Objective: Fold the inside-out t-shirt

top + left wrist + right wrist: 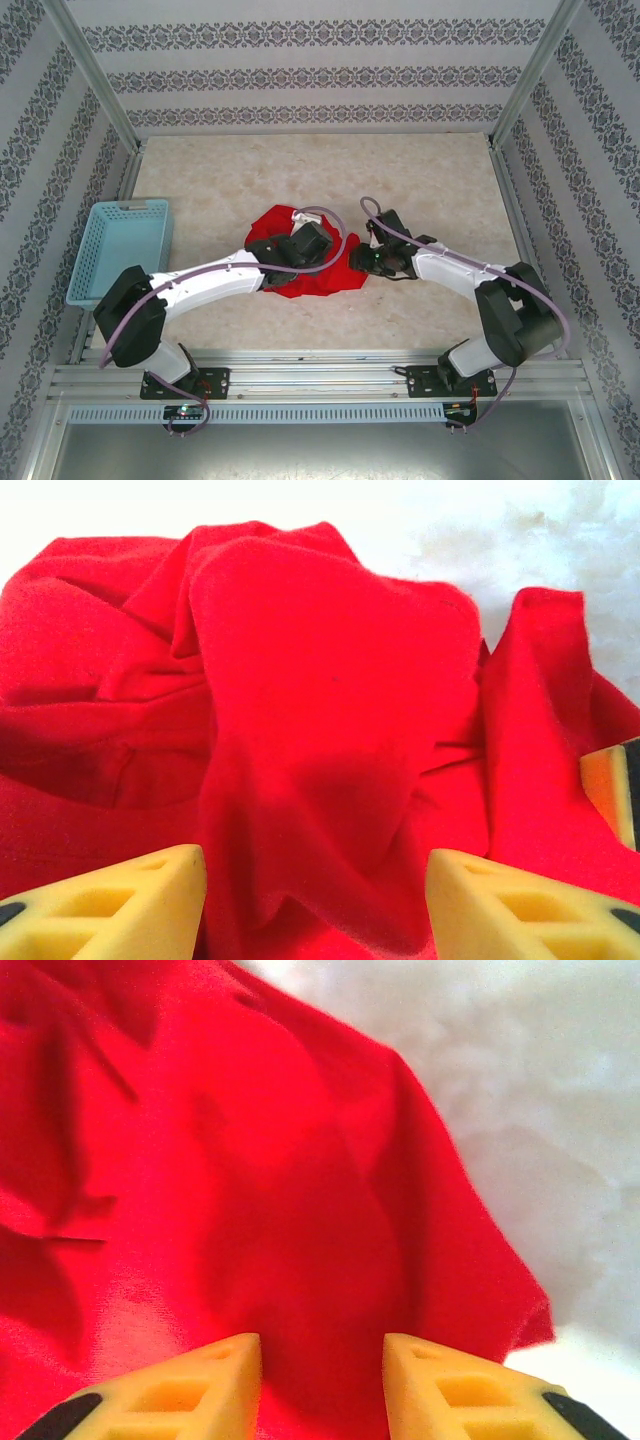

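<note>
The inside-out t-shirt (322,279) lies bunched in a bright red heap at the middle of the table, partly covered by both wrists. My left gripper (322,256) hangs over the heap's left part. In the left wrist view it (315,905) is open, its yellow fingers (120,905) standing well apart on either side of a raised fold of the shirt (320,710). My right gripper (358,263) is at the heap's right edge. In the right wrist view it (322,1385) is open too, its fingers (460,1390) straddling red cloth (300,1210) near a loose corner.
A light blue mesh basket (120,250) sits at the table's left edge. The pale marbled table (300,170) stretches bare behind the shirt. Patterned walls and metal posts close in the sides. A yellow and black fingertip (612,790) pokes in at the right of the left wrist view.
</note>
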You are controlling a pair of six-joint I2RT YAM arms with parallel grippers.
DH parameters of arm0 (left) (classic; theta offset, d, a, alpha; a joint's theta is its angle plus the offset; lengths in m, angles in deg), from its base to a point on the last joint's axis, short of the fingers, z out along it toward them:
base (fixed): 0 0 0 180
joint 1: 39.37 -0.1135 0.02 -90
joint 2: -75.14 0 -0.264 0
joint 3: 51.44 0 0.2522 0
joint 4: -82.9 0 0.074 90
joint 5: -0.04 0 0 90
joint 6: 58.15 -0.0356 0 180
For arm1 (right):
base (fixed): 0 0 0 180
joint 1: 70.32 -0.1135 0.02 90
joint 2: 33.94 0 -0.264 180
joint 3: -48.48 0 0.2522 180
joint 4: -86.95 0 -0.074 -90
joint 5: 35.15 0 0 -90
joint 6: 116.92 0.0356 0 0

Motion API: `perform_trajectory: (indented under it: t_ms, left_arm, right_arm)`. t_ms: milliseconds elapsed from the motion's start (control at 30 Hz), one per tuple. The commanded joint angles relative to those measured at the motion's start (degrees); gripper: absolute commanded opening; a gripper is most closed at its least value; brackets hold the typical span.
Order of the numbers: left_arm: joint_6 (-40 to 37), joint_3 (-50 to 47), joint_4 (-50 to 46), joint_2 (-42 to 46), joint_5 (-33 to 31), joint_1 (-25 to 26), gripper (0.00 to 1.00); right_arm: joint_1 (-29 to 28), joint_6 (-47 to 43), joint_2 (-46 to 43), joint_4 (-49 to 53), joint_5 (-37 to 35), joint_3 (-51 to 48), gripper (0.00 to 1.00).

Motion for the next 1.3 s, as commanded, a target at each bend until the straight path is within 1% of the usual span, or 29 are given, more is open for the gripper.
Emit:
perform_trajectory:
  t_ms: [0, 133, 267, 367, 433, 467, 567, 733, 867, 933, 967, 1000, 1067, 1100, 1133, 1167, 1200, 1233, 1267]
  left_arm:
    - [1.28, -0.92, 0.98, -1.22, 0.9, -0.64, 0.6]
    - [1.02, -0.3, 0.67, -1.96, 1.61, -0.63, 0.6]
    - [1.19, -0.52, 1.16, -1.9, 1.6, -0.62, 0.6]
    - [1.19, -0.58, 1.18, -2.04, 1.41, -0.68, 0.61]
    - [1.2, -0.63, 0.96, -2.23, 0.92, -0.62, 0.61]
    - [1.23, -0.52, 0.58, -2.48, 0.31, -0.62, 0.61]
    - [1.84, 0.32, -1.48, -3.93, -1.76, -0.71, 0.62]
    - [3.75, 3.34, -6.15, -8.94, -6.07, -0.84, 0.62]
    - [5.21, 5.32, -8.28, -11.83, -7.23, -1.06, 0.61]
    - [5.18, 5.22, -7.41, -11.91, -6.39, -1.06, 0.61]
    - [4.93, 4.9, -6.4, -11.57, -5.66, -1.09, 0.61]
    - [4.75, 4.61, -5.61, -11.3, -5.13, -0.98, 0.61]
    - [4.35, 4.33, -4.45, -10.55, -4.39, -0.98, 0.61]
    - [4.2, 4.17, -4.26, -10.28, -4.22, -0.98, 0.62]
    - [3.99, 4.06, -4.07, -9.9, -4.03, -0.98, 0.62]
    - [3.71, 3.99, -3.98, -9.66, -3.84, -0.99, 0.62]
    - [3.43, 4.02, -3.98, -9.42, -3.66, -0.98, 0.62]
    - [3.3, 3.87, -4.0, -9.19, -3.52, -0.98, 0.62]
    - [3.21, 3.66, -3.98, -8.81, -3.44, -0.98, 0.62]
  right_arm:
    - [0.54, 2.5, 0.41, -1.3, -0.82, -3.85, 0.36]
    - [0.3, 4.52, -0.79, -7.33, 3.18, -8.17, 0.35]
    - [-0.79, 4.56, -1.34, -6.62, 1.97, -7.44, 0.29]
    - [-1.3, 3.88, -1.34, -4.98, 0.46, -6.14, 0.17]
    - [-1.69, 3.43, -2.03, -2.96, -0.84, -5.17, 0.07]
    - [-2.12, 3.1, -2.87, -1.37, -2.21, -4.65, 0.04]
    - [-4.31, 2.15, -6.75, 5.92, -8.64, -2.45, 0.0]
    - [-9.44, 2.35, -18.1, 24.21, -22.3, 2.59, 0.0]
    - [-12.15, 5.96, -26.94, 40.47, -33.68, 5.04, 0.0]
    - [-12.29, 7.36, -29.81, 45.11, -35.42, 4.78, 0.0]
    - [-12.4, 7.7, -31.16, 45.65, -34.72, 4.14, 0.0]
    - [-12.6, 7.83, -32.01, 45.24, -33.61, 3.51, 0.0]
    - [-12.7, 9.08, -33.68, 41.77, -28.6, 0.76, 0.0]
    - [-12.68, 9.43, -34.01, 39.26, -25.89, -0.57, 0.02]
    - [-12.72, 9.79, -34.2, 36.09, -22.48, -2.0, 0.12]
    - [-12.64, 10.09, -34.13, 33.49, -19.87, -2.95, 0.26]
    - [-12.65, 10.18, -33.92, 32.12, -18.46, -3.33, 0.38]
    - [-12.65, 9.89, -33.81, 31.38, -18.36, -3.28, 0.45]
    - [-12.56, 9.37, -33.64, 31.37, -19.26, -2.89, 0.48]
